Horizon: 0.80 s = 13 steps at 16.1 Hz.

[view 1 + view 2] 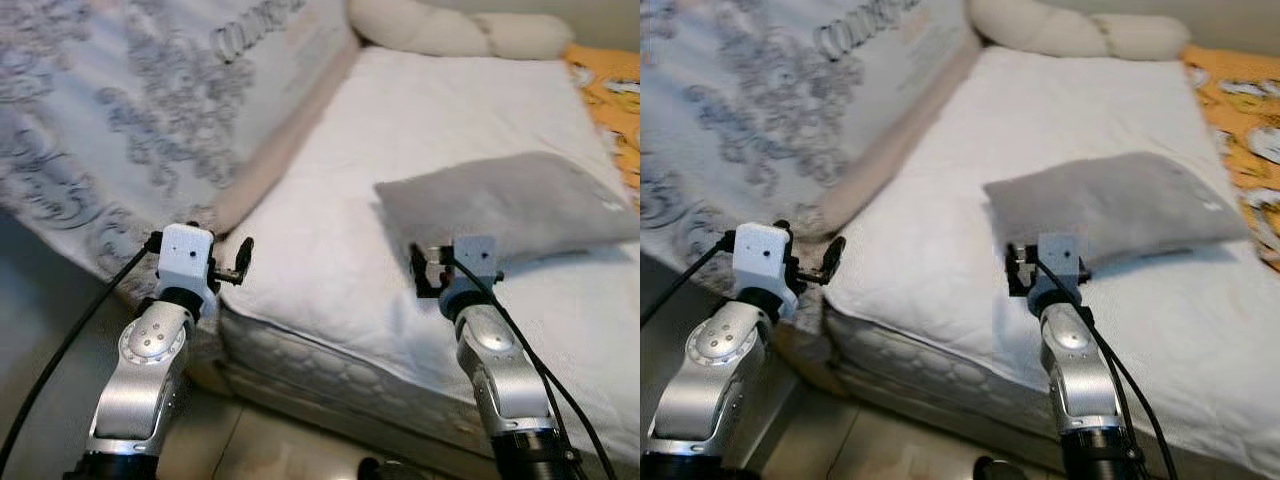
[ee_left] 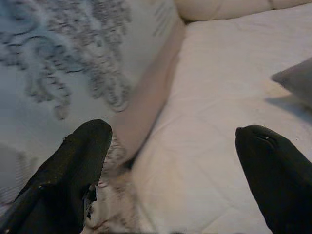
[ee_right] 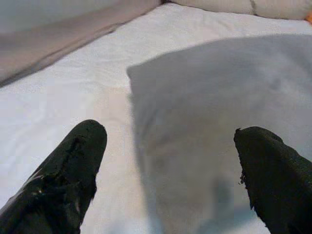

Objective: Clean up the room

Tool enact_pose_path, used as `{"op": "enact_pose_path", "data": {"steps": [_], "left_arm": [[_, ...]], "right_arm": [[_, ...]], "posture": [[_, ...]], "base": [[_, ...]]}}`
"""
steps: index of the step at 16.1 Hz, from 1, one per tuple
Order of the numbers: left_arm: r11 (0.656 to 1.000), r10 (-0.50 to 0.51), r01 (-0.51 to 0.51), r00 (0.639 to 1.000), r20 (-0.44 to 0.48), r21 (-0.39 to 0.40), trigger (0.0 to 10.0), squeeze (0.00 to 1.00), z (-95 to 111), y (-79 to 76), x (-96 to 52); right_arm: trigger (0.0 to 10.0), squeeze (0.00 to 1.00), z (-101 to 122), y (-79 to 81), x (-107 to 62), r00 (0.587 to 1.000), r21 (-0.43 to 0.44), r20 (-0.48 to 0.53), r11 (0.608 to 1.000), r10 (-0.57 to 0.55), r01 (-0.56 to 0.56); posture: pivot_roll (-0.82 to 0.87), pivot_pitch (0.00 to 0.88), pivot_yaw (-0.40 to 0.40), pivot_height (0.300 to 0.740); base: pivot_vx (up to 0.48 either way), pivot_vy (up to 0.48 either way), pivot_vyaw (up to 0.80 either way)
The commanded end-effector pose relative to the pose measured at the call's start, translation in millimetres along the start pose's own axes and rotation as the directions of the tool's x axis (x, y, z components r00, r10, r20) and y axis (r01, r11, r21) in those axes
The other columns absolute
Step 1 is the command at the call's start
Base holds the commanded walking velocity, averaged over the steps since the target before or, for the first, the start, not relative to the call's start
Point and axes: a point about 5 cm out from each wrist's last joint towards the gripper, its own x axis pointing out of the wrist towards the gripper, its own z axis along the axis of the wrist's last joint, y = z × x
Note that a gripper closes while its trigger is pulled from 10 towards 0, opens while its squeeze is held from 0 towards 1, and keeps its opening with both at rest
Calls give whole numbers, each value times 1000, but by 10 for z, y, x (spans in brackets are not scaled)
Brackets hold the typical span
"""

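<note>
We find left end effector (image 1: pixel 243 258) raised at bed (image 1: pixel 330 250) edge by patterned quilt (image 1: pixel 130 130), fingers spread wide, empty | right end effector (image 1: pixel 422 270) raised, fingers wide, just short of gray pillow (image 1: pixel 510 205) lying on bed.

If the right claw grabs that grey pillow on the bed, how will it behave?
The grey pillow looks soft and flat, so it will probably sag when lifted by one corner. It seems light. Pushed, it would likely slide across the white mattress rather than roll.
</note>
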Motion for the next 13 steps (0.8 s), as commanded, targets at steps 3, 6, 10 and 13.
{"op": "enact_pose_path", "data": {"steps": [3, 6, 10, 13], "left_arm": [[1000, -2, 2, 1000, -6, 4, 10000, 0, -17, 17, 3], [1000, -9, 10, 1000, -6, 3, 10000, 0, -18, 21, 8], [1000, -18, 18, 1000, -7, 3, 10000, 0, -24, 4, 16], [1000, -16, 16, 1000, -6, 6, 10000, 0, -7, 8, 38]], "right_arm": [[10000, 0, -6, -1, 11, 1000, 5, -19, 1000, -7, 7], [10000, 0, -3, 7, 17, 1000, 9, -20, 1000, -8, 8], [10000, 0, 8, 19, 27, 1000, -2, -16, 1000, -2, 2], [10000, 0, 10, 69, 42, 999, -21, -21, 999, 28, -29]], "posture": [[38, 0, 48, 740], [39, 0, 46, 740], [38, 0, 47, 740], [44, 0, 43, 740]], "base": [[298, 0, -533], [301, 0, -800], [303, 0, -600], [283, 0, 0]]}}
